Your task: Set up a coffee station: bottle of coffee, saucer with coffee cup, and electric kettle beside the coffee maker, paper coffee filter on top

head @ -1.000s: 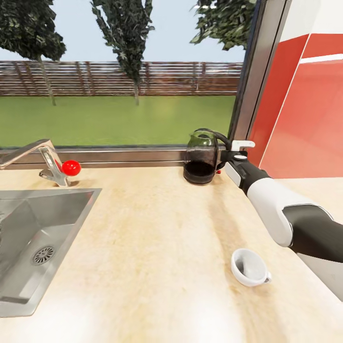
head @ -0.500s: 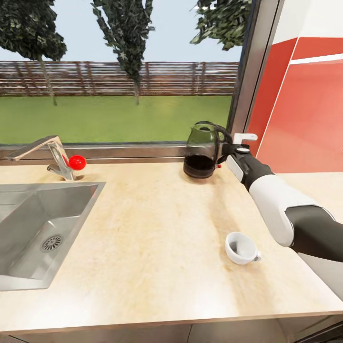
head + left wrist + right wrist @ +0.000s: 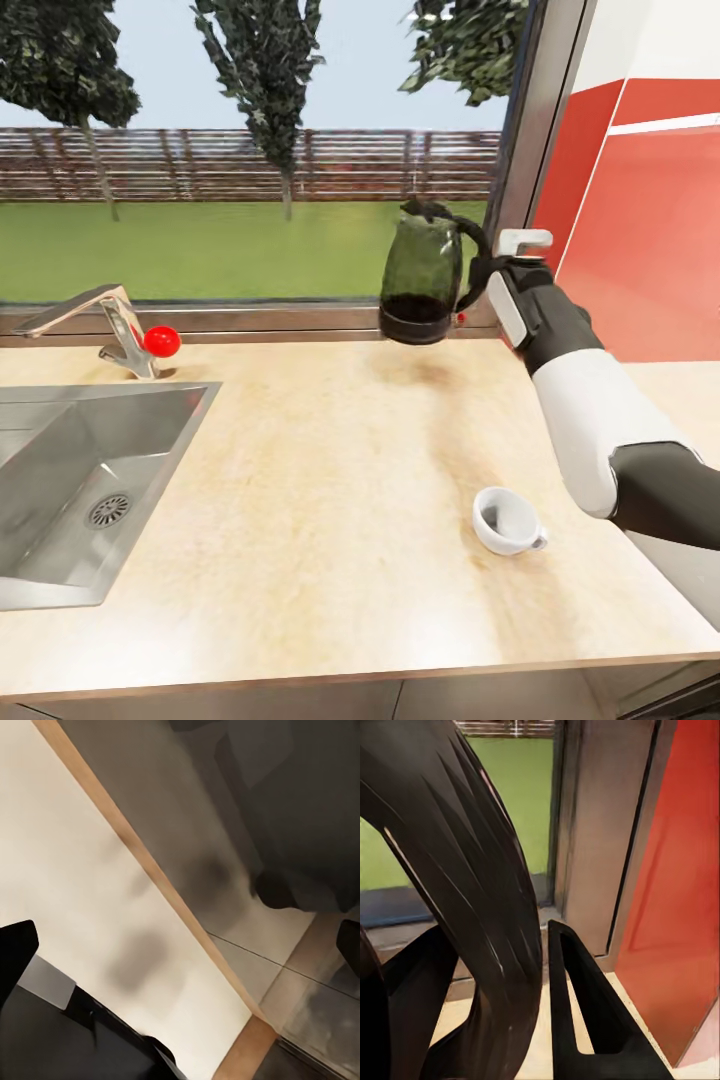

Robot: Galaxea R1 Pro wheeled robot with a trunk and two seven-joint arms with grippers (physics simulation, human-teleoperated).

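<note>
The right gripper is closed around the black handle of the electric kettle and holds it in the air above the countertop, in front of the window. The kettle is dark glass and hangs nearly upright. A white coffee cup lies tilted on the countertop, well apart from the kettle. The sink and the faucet with a red knob are to the left. For the left gripper I cannot tell the state.

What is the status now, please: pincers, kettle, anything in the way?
Right pincer shut on kettle handle, kettle in the air above counter. Left pincer: cannot tell. Cup lies on counter near front edge; sink off to the left.
</note>
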